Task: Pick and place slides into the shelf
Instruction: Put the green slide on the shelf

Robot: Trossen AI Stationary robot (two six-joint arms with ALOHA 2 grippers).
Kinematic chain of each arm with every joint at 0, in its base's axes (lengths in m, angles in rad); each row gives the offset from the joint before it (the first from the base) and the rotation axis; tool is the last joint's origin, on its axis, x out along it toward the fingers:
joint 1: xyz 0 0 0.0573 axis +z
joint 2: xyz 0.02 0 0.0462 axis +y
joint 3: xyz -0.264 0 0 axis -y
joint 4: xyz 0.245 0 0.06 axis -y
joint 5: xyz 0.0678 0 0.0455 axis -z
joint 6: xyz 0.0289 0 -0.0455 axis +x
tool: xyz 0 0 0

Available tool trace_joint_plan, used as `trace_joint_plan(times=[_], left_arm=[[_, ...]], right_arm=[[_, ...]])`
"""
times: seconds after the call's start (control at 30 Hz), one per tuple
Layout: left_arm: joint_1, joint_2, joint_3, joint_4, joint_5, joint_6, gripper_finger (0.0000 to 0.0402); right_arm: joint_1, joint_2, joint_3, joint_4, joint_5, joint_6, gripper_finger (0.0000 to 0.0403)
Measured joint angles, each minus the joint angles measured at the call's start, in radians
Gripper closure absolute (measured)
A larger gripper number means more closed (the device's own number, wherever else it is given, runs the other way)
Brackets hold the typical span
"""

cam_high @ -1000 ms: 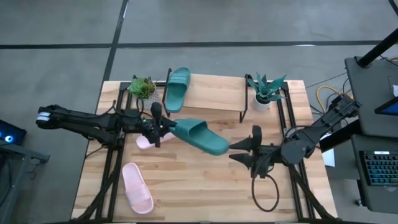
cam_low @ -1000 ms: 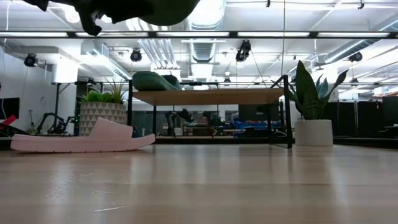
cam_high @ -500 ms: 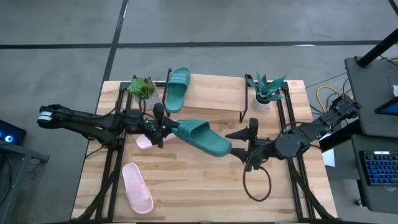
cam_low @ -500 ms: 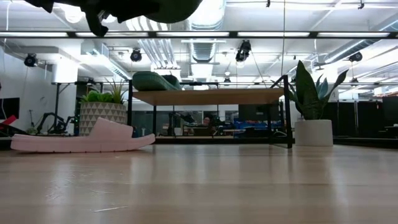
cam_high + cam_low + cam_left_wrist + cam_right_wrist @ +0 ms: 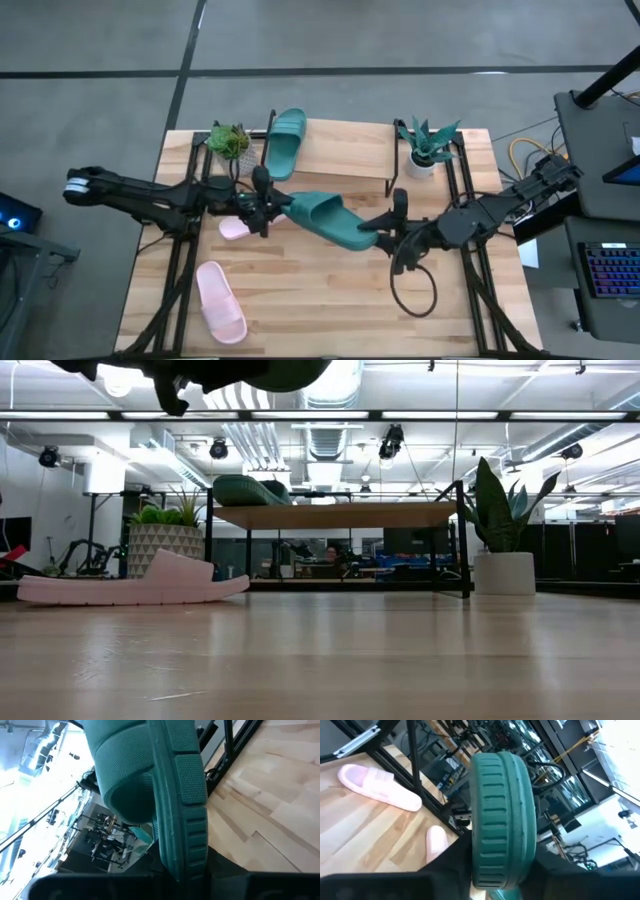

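A dark teal slide hangs in the air over the table's middle, at the top edge of the low view. My left gripper is shut on its toe end. My right gripper is open, its fingers standing on either side of the heel end. The second teal slide lies on the left end of the shelf. One pink slide lies sole-down near the table's near-left corner. The other lies partly hidden below my left gripper. My left gripper pinches the teal slide's toe end between its two fingers, coming level from the table's left, along the slide. The slide is lifted clear and reaches out toward the right arm. My right gripper's fingers lie close beside the heel end; whether they touch it I cannot tell.
Potted plants stand at the shelf's left end and right end. A black cable loop hangs from the right arm. Black frame rails run along both table sides. Bare wood lies in front of the shelf.
My right gripper has moved toward the table's left, up to the held slide's heel end, so that its fingers now stand on either side of it. My left gripper, with the slide, has shifted slightly toward the right.
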Motion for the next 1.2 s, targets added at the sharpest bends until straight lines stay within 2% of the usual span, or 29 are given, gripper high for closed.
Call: trace_joint_plan(times=[0.1,0.17,0.3,0.5,0.63,0.73,0.93,1.1,1.2], left_arm=[[0.000,0.008,0.006,0.003,0.000,-0.008,0.0381],[0.000,0.005,0.006,0.005,-0.005,-0.021,0.0364],[0.000,-0.018,0.005,0.015,-0.037,-0.064,0.0301],[0.000,-0.074,0.004,0.017,-0.158,-0.136,0.0196],[0.000,-0.111,0.004,-0.016,-0.202,-0.152,0.0146],[0.000,-0.126,0.007,-0.022,-0.220,-0.201,0.0132],[0.000,-0.171,0.000,-0.040,-0.239,-0.257,0.0128],[0.000,-0.187,0.001,-0.072,-0.246,-0.298,0.0128],[0.000,-0.150,0.002,-0.117,-0.269,-0.298,0.0128]], right_arm=[[-0.008,0.000,0.000,0.001,-0.001,-0.006,0.0336],[-0.010,0.000,0.000,0.002,0.002,-0.008,0.0345],[-0.012,0.000,-0.005,0.005,0.024,-0.038,0.0346],[-0.014,0.001,-0.027,0.003,0.182,-0.042,0.0348],[-0.028,0.001,-0.050,0.032,0.231,-0.053,0.0348],[-0.064,0.001,-0.090,0.095,0.243,-0.087,0.0348],[-0.153,0.028,-0.174,0.255,0.274,-0.168,0.0348],[-0.205,0.126,-0.148,0.291,0.296,-0.206,0.0348],[-0.219,0.211,-0.095,0.293,0.375,-0.239,0.0348]])
